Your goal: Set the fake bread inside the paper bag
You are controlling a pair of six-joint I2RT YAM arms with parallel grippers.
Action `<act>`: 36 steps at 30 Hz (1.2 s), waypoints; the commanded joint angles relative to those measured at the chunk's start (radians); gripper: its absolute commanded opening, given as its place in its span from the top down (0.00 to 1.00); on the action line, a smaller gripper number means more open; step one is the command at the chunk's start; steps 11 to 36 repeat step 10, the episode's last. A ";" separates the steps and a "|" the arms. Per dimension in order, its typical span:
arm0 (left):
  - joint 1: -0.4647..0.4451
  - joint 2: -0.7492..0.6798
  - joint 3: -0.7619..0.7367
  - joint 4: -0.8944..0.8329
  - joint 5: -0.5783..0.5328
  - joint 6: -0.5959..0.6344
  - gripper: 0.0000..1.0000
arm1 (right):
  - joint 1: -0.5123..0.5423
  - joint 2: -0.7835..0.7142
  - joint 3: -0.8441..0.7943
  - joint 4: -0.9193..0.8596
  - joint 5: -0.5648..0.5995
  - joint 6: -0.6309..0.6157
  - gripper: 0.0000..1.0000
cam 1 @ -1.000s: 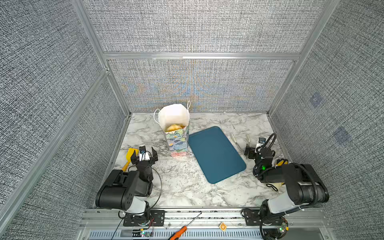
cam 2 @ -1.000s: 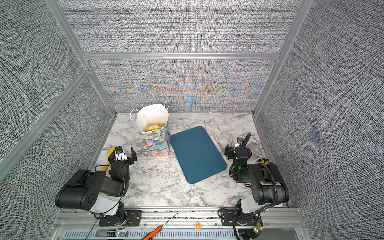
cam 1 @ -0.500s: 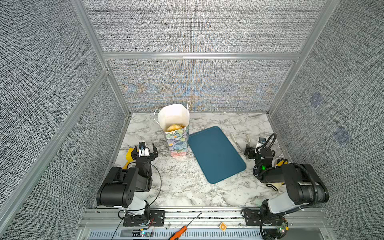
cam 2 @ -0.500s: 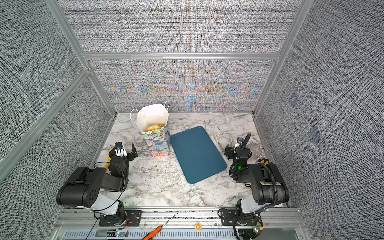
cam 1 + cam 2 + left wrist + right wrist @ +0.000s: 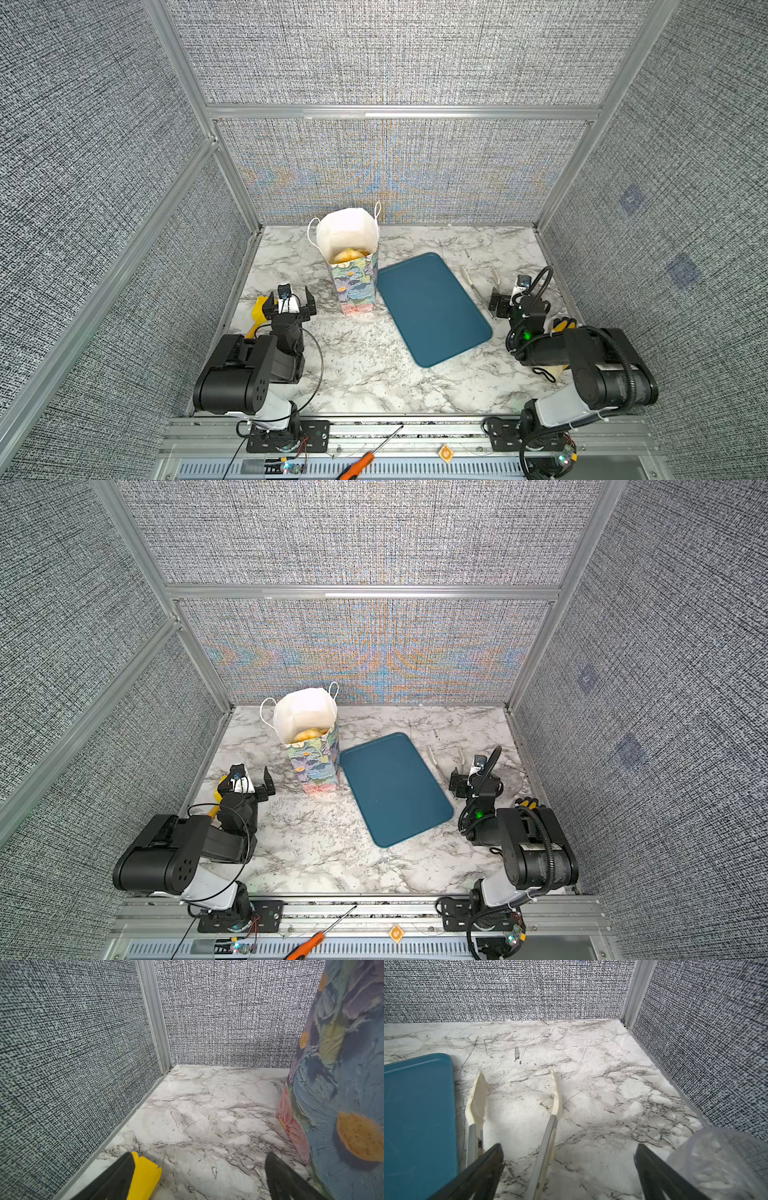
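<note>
The paper bag [image 5: 356,286] [image 5: 316,769] stands upright at the back left of the table, its white-lined mouth open. Golden fake bread [image 5: 348,254] [image 5: 309,734] shows inside, close to the rim. My left gripper [image 5: 289,300] [image 5: 246,783] hovers low to the left of the bag, open and empty. In the left wrist view the bag's printed side [image 5: 342,1084] rises just beside the open left gripper [image 5: 199,1155]. My right gripper [image 5: 509,299] [image 5: 469,783] [image 5: 568,1148] is open by the right wall, holding nothing.
A bare teal tray [image 5: 432,307] [image 5: 392,787] [image 5: 419,1115] lies right of the bag. White tongs [image 5: 478,286] [image 5: 553,1105] lie between the tray and the right gripper. A yellow tool [image 5: 258,309] [image 5: 143,1178] lies under the left gripper. A clear cup [image 5: 720,1159] stands near the right wall.
The left arm has moved its gripper a little toward the back of the table. The right arm, bag and tray have not moved.
</note>
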 commanded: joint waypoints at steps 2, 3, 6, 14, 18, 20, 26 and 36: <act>0.002 0.001 0.002 0.014 0.011 -0.007 0.01 | 0.001 0.000 -0.002 0.031 0.004 0.002 0.01; 0.001 0.003 0.003 0.013 0.010 -0.007 0.01 | 0.001 0.000 -0.001 0.031 0.004 0.003 0.01; 0.003 0.002 0.006 0.008 0.012 -0.008 0.01 | 0.002 -0.001 -0.001 0.031 0.004 0.002 0.01; 0.003 0.001 0.001 0.014 0.012 -0.008 0.01 | 0.001 0.000 -0.001 0.032 0.004 0.001 0.01; 0.003 0.001 0.001 0.014 0.012 -0.008 0.01 | 0.001 0.000 -0.001 0.032 0.004 0.001 0.01; 0.003 0.001 0.001 0.014 0.012 -0.008 0.01 | 0.001 0.000 -0.001 0.032 0.004 0.001 0.01; 0.003 0.001 0.001 0.014 0.012 -0.008 0.01 | 0.001 0.000 -0.001 0.032 0.004 0.001 0.01; 0.003 0.001 0.001 0.014 0.012 -0.008 0.01 | 0.001 0.000 -0.001 0.032 0.004 0.001 0.01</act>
